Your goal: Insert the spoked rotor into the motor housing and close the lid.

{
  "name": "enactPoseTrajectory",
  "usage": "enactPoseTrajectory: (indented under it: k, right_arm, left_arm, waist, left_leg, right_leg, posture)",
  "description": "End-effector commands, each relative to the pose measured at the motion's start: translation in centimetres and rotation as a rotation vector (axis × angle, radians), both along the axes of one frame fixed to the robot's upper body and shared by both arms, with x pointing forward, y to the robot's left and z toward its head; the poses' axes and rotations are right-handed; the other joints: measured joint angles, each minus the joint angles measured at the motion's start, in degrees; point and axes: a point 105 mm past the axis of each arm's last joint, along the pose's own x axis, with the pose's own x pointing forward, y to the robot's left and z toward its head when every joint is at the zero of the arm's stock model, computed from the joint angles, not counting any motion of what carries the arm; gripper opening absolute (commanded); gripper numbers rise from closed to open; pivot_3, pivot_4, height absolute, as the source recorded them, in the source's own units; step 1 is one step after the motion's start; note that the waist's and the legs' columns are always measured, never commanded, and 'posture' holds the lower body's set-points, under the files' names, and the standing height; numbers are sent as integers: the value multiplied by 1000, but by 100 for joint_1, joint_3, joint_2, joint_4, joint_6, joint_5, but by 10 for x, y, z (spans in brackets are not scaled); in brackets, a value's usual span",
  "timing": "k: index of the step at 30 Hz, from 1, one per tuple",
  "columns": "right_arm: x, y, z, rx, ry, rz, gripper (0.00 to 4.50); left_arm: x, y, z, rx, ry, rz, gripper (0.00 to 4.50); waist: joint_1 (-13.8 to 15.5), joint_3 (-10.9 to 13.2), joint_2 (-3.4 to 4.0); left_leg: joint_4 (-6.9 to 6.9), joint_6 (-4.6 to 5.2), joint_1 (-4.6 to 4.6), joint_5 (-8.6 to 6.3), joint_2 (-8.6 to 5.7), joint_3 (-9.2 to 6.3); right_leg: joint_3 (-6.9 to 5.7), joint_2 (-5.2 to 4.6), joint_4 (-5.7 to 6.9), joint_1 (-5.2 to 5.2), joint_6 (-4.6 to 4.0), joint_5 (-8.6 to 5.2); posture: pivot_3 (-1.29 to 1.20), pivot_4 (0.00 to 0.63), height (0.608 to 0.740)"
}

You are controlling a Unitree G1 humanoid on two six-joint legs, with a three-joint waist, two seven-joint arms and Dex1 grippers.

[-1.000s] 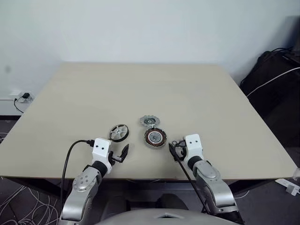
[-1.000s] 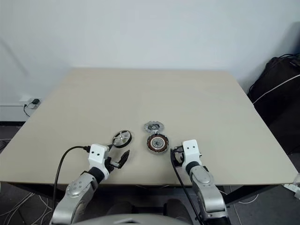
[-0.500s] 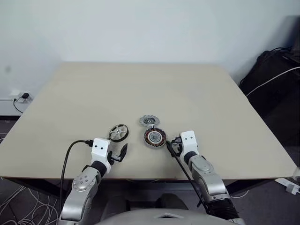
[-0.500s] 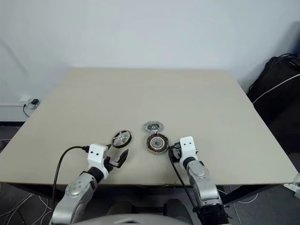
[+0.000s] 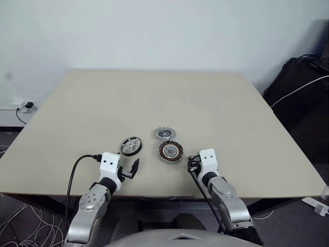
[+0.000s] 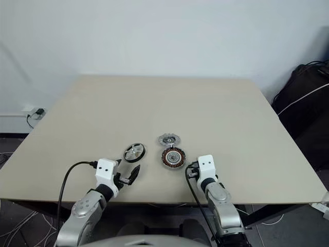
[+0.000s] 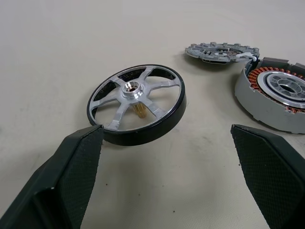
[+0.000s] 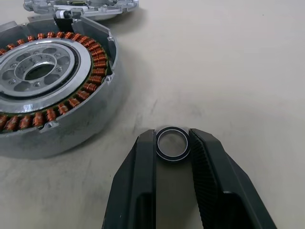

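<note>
Spoked rotor (image 7: 137,103), a dark-rimmed wheel with bright silver spokes and hub, lies flat on the beige table (image 5: 154,98) just ahead of the left gripper (image 7: 167,157), whose ribbed black fingers are spread wide with nothing between them. To its right sits the motor housing (image 8: 50,81), a silver-walled puck ringed with copper windings around a pale centre, and just behind it lies the grey notch-edged lid (image 7: 221,51). Farther right, the right gripper (image 8: 172,143) has its fingers pinched on a small dark ring (image 8: 173,143) resting on the table. Insertion seems not yet begun; next, the right fingers would need to carry the ring to the motor housing.
</note>
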Motion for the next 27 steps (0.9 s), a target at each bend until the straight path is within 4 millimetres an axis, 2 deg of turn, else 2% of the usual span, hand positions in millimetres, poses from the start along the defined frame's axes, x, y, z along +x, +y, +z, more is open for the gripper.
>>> enactPoseTrajectory:
  k: [1,7,10,12,20,27]
  right_arm:
    - [1,-7,7,-4,-16,-20,679]
    - [29,-2,55,-2,-204,-28,679]
    - [39,14,73,12,-262,31,679]
    - [43,27,79,23,-274,79,679]
    - [48,73,75,27,-260,245,679]
    - [42,78,56,10,-197,288,679]
  left_arm:
    - [6,-4,16,-6,-63,-15,4500]
    - [6,-4,16,-5,-66,-11,4500]
    - [7,-4,16,-6,-68,-8,4500]
    - [7,-4,17,-7,-69,-6,4500]
    - [5,-3,16,-13,-71,8,4500]
    - [2,-2,16,-15,-68,20,4500]
  waist:
    - [1,0,0]
    - [-21,18,23]
    - [-33,19,23]
    - [-27,18,22]
    - [-24,21,15]
    - [-23,22,12]
  left_leg:
    - [0,0,0,0,0,0]
    - [1,1,-4,0,-2,1]
    - [0,1,-6,0,-2,2]
    - [-1,2,-8,1,-2,2]
    - [1,4,-13,0,-8,3]
    - [3,5,-11,0,-9,3]
  right_leg:
    - [0,0,0,0,0,0]
    - [0,-1,0,-2,2,1]
    - [0,2,2,4,4,2]
    - [-1,5,2,4,4,2]
    - [-3,5,2,9,-19,18]
    - [-4,5,2,10,-19,18]
  posture:
    - [0,0,740]
    - [0,0,740]
    - [0,0,740]
    - [0,0,740]
    - [0,0,740]
    - [0,0,740]
